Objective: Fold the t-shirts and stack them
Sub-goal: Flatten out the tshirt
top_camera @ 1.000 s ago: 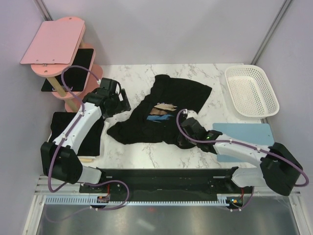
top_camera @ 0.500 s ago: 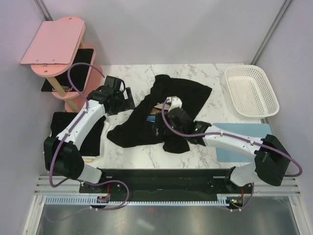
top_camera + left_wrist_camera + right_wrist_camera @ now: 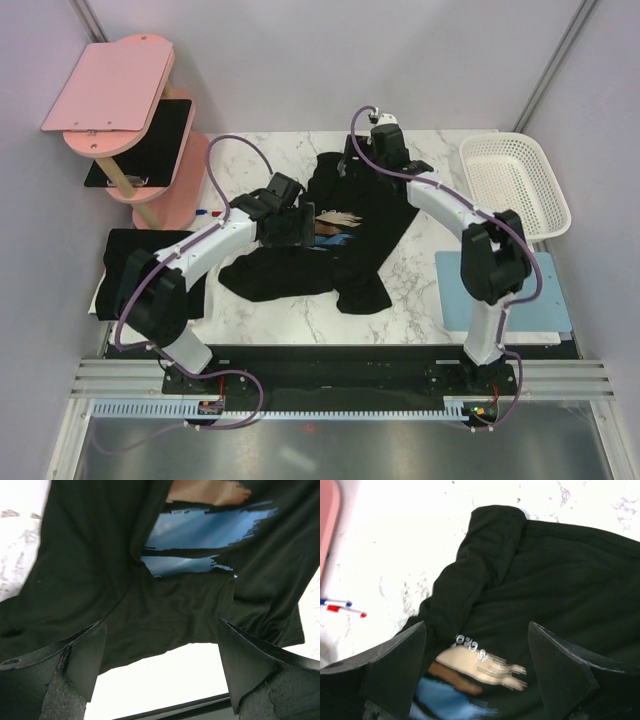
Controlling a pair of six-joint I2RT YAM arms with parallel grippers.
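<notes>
Item: one black t-shirt (image 3: 340,250), lying crumpled mid-counter (image 3: 260,150), sleeves and hem bunched over each other. Fabric is likely light, limp and non-slip; it should drape and will not hold shape, so it is best pinched at a hem corner or shoulder seam, one layer only. Markings: chest print (image 3: 200,525) of blue and tan streaks; small white lettering (image 3: 470,645), too blurred to read; no brand legible. Left gripper (image 3: 160,630) is spread wide over the print, empty. Right gripper (image 3: 476,630) is spread wide above the far edge, empty.
</notes>
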